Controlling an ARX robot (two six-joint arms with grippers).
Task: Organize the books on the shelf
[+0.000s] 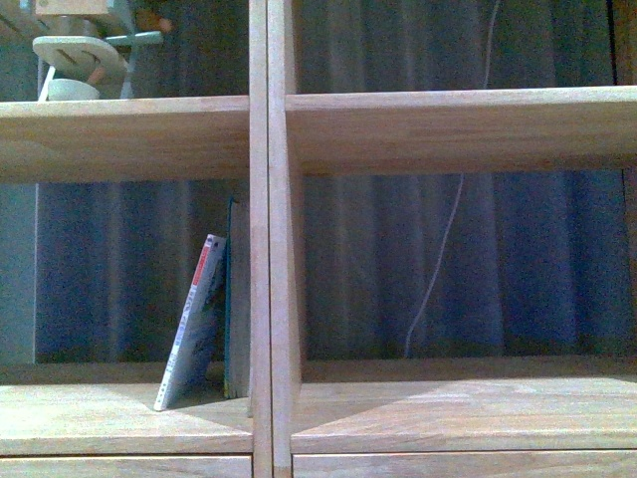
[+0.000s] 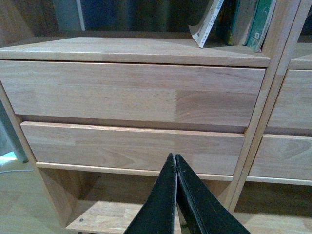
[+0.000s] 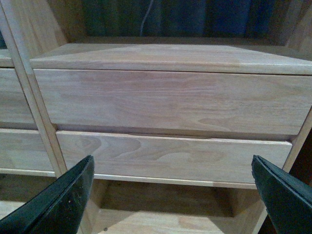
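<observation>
The light-wood shelf [image 1: 269, 239] fills the front view; neither arm shows there. In its left compartment a pale book with a red-topped spine [image 1: 194, 324] leans right against a taller dark teal book [image 1: 237, 299], which stands by the centre divider. The left wrist view shows the same books, pale [image 2: 208, 22] and teal [image 2: 261, 22], above two plain drawer fronts [image 2: 131, 92]. My left gripper [image 2: 174, 157] is shut on nothing, low in front of the lower drawer. My right gripper [image 3: 171, 158] is wide open and empty, facing the right column's drawer fronts [image 3: 170, 100].
A wooden ornament [image 1: 85, 50] stands on the upper left board. A white cable [image 1: 438, 259] hangs behind the open back, in front of a dark blue curtain [image 1: 518, 259]. Open compartments [image 3: 165, 200] lie below the drawers.
</observation>
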